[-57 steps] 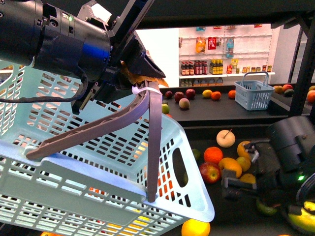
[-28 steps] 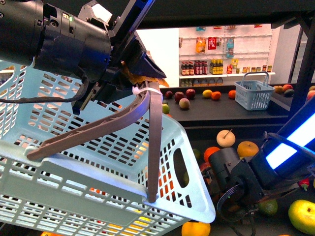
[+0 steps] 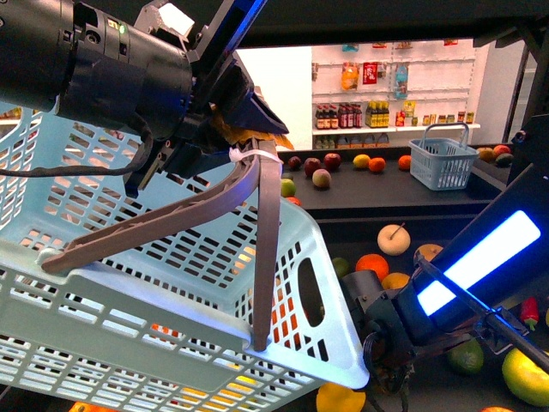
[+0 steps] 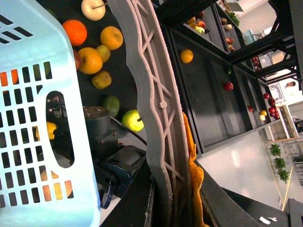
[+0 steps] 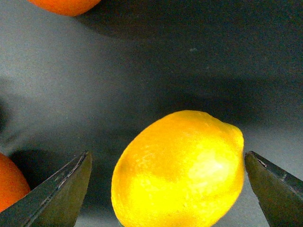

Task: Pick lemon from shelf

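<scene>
- My right claw (image 5: 166, 153) is wide open and has hold of nothing; both fingertips (image 5: 57, 191) show bare.
- The lemon (image 5: 180, 170) lies on the dark tray of the shelf (image 5: 142, 71), directly between my fingertips, with a gap on each side.
- Its long axis runs roughly across the gap, somewhat skewed, with the nub end pointing toward one finger. I judge a straight close would pinch it end to end, which is a slippery hold.
- In the front view, a yellow fruit that is probably the same one sits at about 7 o'clock from my right wrist, tucked under the basket (image 3: 171, 283) corner.
- The left arm is the nearer one by far. My left claw (image 3: 244, 137) is clamped on the basket handle (image 3: 171, 219), up at 10 o'clock.
- One orange (image 5: 9, 184) is just beside a finger and could get nudged. A second orange (image 5: 61, 4) is well apart.
- Room: the tray beyond the lemon is open, and the basket rim is close overhead for the lift.
</scene>
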